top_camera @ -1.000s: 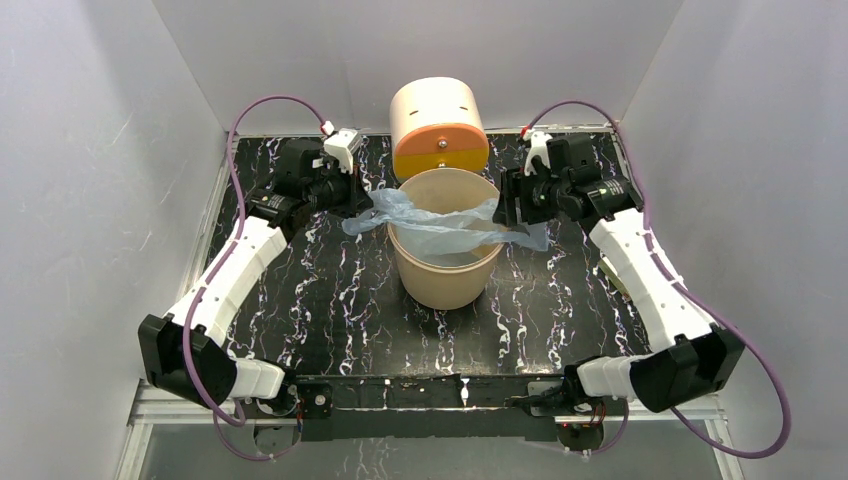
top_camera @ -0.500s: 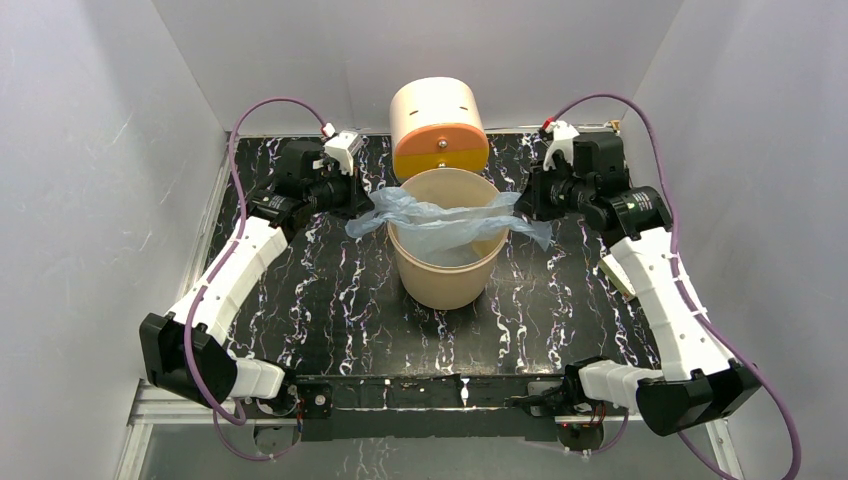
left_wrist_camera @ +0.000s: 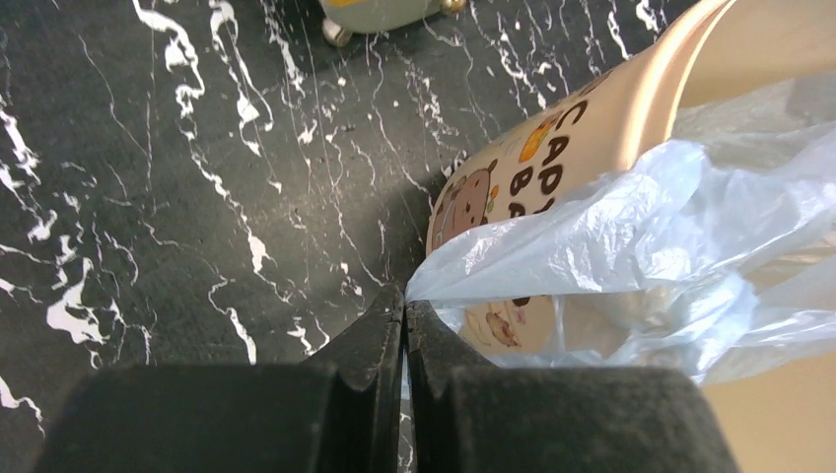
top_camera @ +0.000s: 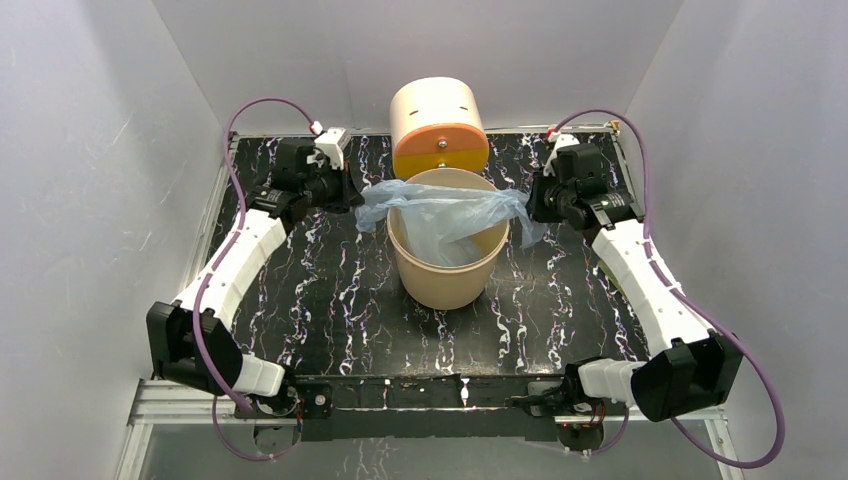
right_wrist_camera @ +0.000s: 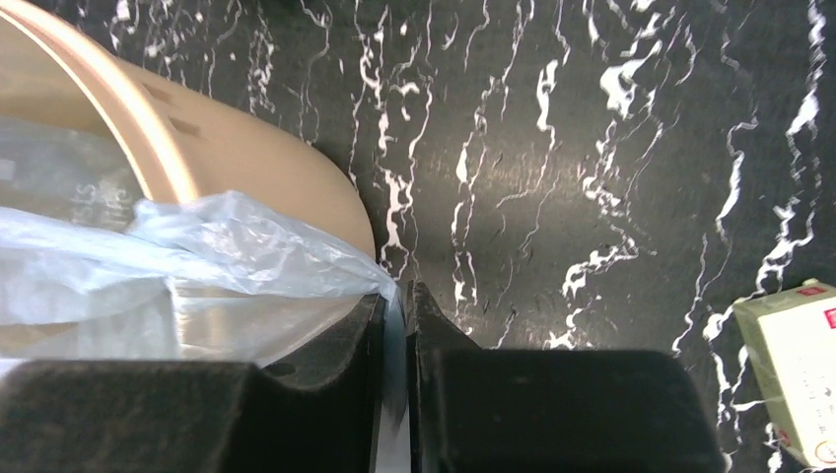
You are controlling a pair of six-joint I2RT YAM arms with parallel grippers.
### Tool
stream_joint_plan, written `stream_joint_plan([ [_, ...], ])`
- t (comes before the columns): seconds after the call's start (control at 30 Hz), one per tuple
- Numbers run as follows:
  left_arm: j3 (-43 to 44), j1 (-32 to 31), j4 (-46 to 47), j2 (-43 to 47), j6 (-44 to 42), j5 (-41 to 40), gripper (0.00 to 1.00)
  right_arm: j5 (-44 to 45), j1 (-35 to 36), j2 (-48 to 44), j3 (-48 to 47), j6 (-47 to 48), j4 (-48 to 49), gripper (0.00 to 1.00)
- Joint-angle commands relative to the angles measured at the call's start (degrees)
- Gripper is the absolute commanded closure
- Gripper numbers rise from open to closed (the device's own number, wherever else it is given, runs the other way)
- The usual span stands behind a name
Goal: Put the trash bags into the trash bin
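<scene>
- The left gripper is clenched on the left edge of the trash bag, just left of the trash bin.
- The right gripper pinches the bag's right edge, just right of the bin's rim.
- Between the 2 grippers, the pale-blue film spans the bin's mouth and sags inside.
- The bin stands mid-worktop, with an orange-fronted cream cylinder just beyond it.

1. The trash bin stands mid-frame on the worktop.
2. The trash bag lies across its mouth, with its ends overhanging left and right.
3. A cylinder stands just behind the bin, at upper centre.
4. The left jaws flank the bin's left side, and the right jaws its right.
</scene>
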State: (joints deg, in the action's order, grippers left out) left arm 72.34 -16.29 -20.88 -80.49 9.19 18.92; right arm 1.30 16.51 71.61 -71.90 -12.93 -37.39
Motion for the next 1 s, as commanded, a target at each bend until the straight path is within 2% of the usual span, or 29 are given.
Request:
stream_joint_plan([
  [0.0, -3.0, 1.0, 1.0, 1.3, -0.4, 3.7, 1.00, -3.5, -0.5, -1.7, 2.2, -0.9, 4.6, 0.78],
  [0.1, -3.6, 1.2, 0.2, 1.7, -0.5, 3.5, 1.00, -4.2, -0.5, -3.1, 2.5, -1.2, 4.7, 0.77],
  [0.27, 0.3, 1.2, -0.8, 4.5, -0.9, 7.4, 1.00, -5.1, -0.5, -8.0, 1.6, -1.4, 6.7, 0.77],
  [0.43, 5.1, 1.4, -4.7, 6.6, -2.0, 1.8, 1.00, -6.8, -0.5, -13.1, 2.5, -1.5, 8.2, 0.81],
  [0.57, 4.4, 1.5, -4.7, 8.2, -1.5, -2.0, 1.00, -5.3, -0.5, -14.6, 3.1, -1.3, 5.4, 0.72],
  [0.67, 3.3, 1.5, -4.3, 8.8, -0.5, -2.6, 0.55, -1.1, -0.5, -13.9, 1.1, -1.9, 1.9, 0.53],
  [0.73, 2.8, 1.5, -4.6, 9.5, 0.0, -3.4, 0.45, 2.2, -0.5, -13.2, -1.8, -2.1, -0.7, 0.42],
  [0.87, 1.4, 1.6, -4.8, 12.8, 1.4, -5.7, 0.30, 0.4, -0.4, -14.7, -6.9, -1.5, -2.2, 0.30],
  [0.97, 0.6, 1.5, -5.8, 15.4, 3.0, -7.0, 0.24, -11.1, -0.5, -16.3, -10.1, -0.1, -1.4, 0.29],
])
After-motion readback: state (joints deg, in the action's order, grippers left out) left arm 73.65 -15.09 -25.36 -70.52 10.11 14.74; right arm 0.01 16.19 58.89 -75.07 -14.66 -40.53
